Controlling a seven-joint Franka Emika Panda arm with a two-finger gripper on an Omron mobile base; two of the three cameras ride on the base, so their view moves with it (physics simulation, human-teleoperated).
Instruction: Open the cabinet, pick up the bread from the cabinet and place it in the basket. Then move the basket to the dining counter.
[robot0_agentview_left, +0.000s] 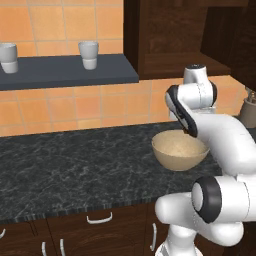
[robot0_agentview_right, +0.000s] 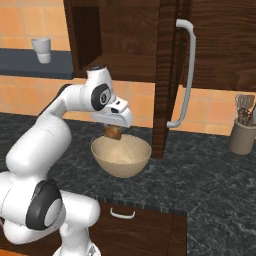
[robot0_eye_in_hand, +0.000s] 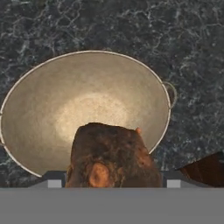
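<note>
The bread (robot0_eye_in_hand: 113, 159), a brown crusty lump, sits between my gripper's (robot0_eye_in_hand: 113, 183) fingers, and the gripper is shut on it. It hangs just above the middle of the basket (robot0_eye_in_hand: 87, 100), a wide beige bowl standing on the black worktop. In the right base view the gripper (robot0_agentview_right: 114, 131) points down with the bread (robot0_agentview_right: 113, 132) over the basket (robot0_agentview_right: 121, 156). The cabinet (robot0_agentview_right: 125, 35) above stands open, its door (robot0_agentview_right: 165, 75) swung out edge-on with the silver bar handle (robot0_agentview_right: 187, 75). The left base view shows the basket (robot0_agentview_left: 180, 150) under the gripper (robot0_agentview_left: 190, 131). The dining counter is out of view.
The black speckled worktop (robot0_agentview_left: 75, 160) runs left and right of the basket. A dark shelf (robot0_agentview_left: 65, 70) carries white cups (robot0_agentview_left: 89, 54). A utensil holder (robot0_agentview_right: 242, 135) stands at the right. The open door hangs close to the basket's right. Drawers (robot0_agentview_right: 122, 220) lie below.
</note>
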